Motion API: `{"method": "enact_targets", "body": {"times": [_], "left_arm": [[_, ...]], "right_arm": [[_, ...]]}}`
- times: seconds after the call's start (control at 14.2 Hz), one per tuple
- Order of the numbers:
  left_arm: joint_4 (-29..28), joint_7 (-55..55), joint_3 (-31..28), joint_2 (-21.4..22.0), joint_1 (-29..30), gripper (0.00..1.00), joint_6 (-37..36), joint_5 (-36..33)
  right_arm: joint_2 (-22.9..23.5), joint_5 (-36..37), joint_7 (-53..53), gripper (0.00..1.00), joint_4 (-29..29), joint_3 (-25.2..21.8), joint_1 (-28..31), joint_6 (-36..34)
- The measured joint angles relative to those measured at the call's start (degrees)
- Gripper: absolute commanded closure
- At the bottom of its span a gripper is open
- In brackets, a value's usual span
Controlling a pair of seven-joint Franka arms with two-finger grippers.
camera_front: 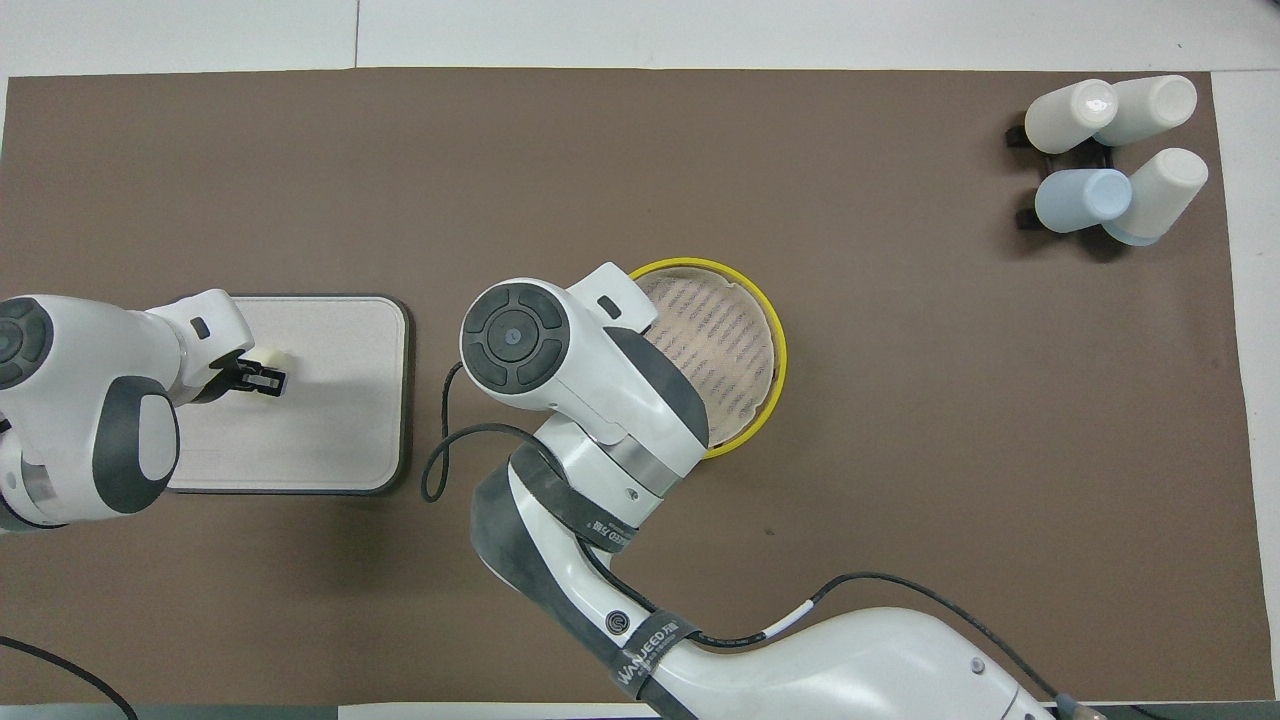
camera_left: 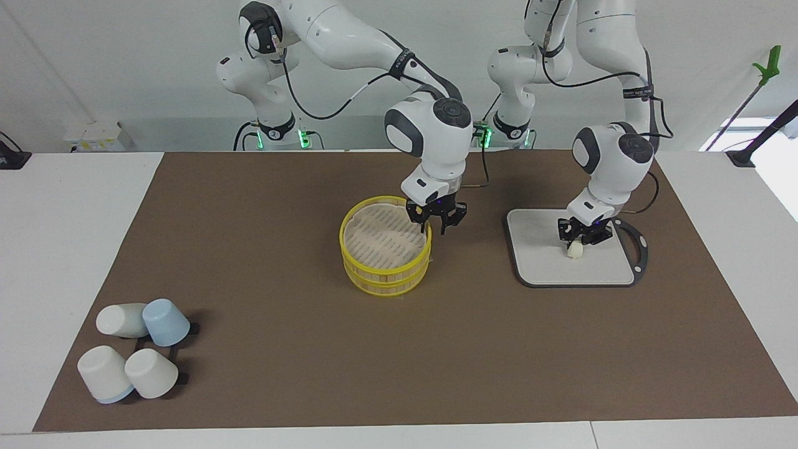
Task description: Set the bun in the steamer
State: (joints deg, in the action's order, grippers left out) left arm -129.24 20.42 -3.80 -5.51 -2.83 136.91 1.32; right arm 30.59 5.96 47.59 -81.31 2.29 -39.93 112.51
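Bun (camera_left: 575,249) on grey board (camera_left: 536,262), toward left arm's end of counter (camera_left: 75,206); stubby, long axis not readable under fingers. Left hand (camera_left: 582,239) clamped on bun. Steamer (camera_left: 386,245) mid-mat, upright, slatted top bare, well apart from board. Right hand (camera_left: 435,219) at steamer's rim, about 2 o'clock in facing view, fingers together, rim apparently pinched. Brown mat (camera_left: 312,349) between steamer and board. Count: one bun, one steamer, one board, four cups (camera_left: 137,349) clustered on dark rack at right arm's end, tipped; one blue, three white.
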Motion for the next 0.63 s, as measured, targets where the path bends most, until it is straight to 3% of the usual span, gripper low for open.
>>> {"method": "enact_targets", "body": {"times": [0.35,0.63], "left_arm": [[12.1,-4.0,0.2,0.0,-2.2,0.78,-15.5,0.0],[24.3,-22.8,0.6,-2.5,-12.2,0.78,-25.2,0.1]], "right_arm": [[-0.1,0.0,-8.7,1.0,6.9,-0.3,5.1,-6.0],[-1.5,-2.7,-22.0,1.0,9.5,-0.5,15.0,-8.3]]}}
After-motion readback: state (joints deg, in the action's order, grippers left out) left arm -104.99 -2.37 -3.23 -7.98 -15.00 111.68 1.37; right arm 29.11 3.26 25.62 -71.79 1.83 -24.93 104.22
